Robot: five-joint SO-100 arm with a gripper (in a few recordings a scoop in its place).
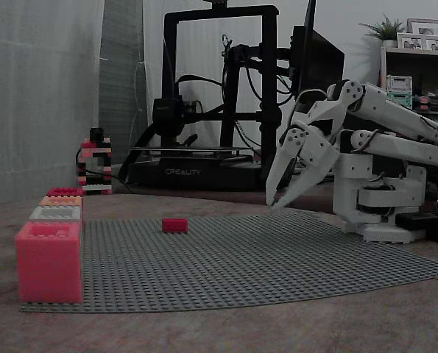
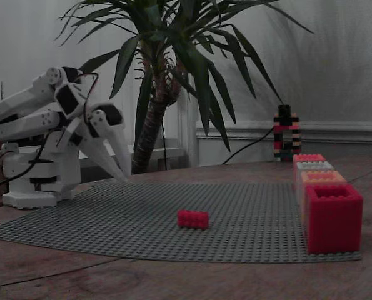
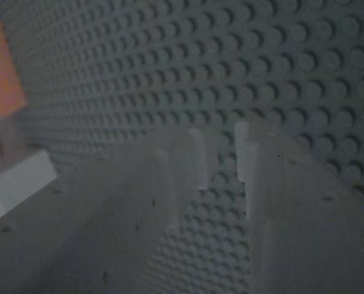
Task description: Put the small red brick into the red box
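Dim light, colours muted.

Nearest in a fixed view: red box (image 1: 48, 261), open top, standing on the front left corner of the grey studded baseplate (image 1: 241, 257). In the other fixed view the other red box (image 2: 333, 215) sits at the plate's front right corner, with its hollow visible. Nothing visible inside.

Behind the box, a row along the plate edge, touching one another: white box (image 1: 55, 213), orange box (image 1: 60, 200), then a second red one (image 1: 64, 191).

Small red brick (image 1: 174, 225) lies flat on the plate in open ground, well apart from the red box and from the arm. It also shows in the other fixed view (image 2: 193, 219), between arm and box.

Gripper (image 1: 272, 204) is further back, at the plate's far side, pointing down, with its tips low over the studs. Cannot tell whether the tips touch the plate. Jaws stand a narrow gap apart and hold nothing. The wrist view confirms this: studs show through the slot between the fingers (image 3: 191, 165). Orange and white blocks show blurred at that view's left edge.

The white arm (image 1: 380, 158) is folded, its base off the plate on the table (image 1: 204, 331).

Beyond: a small brick tower (image 1: 95, 165) with a cable, a black 3D printer (image 1: 211, 95) and a shelf with picture frames (image 1: 417, 44). In the other fixed view, a potted palm (image 2: 167, 62) stands behind the arm.
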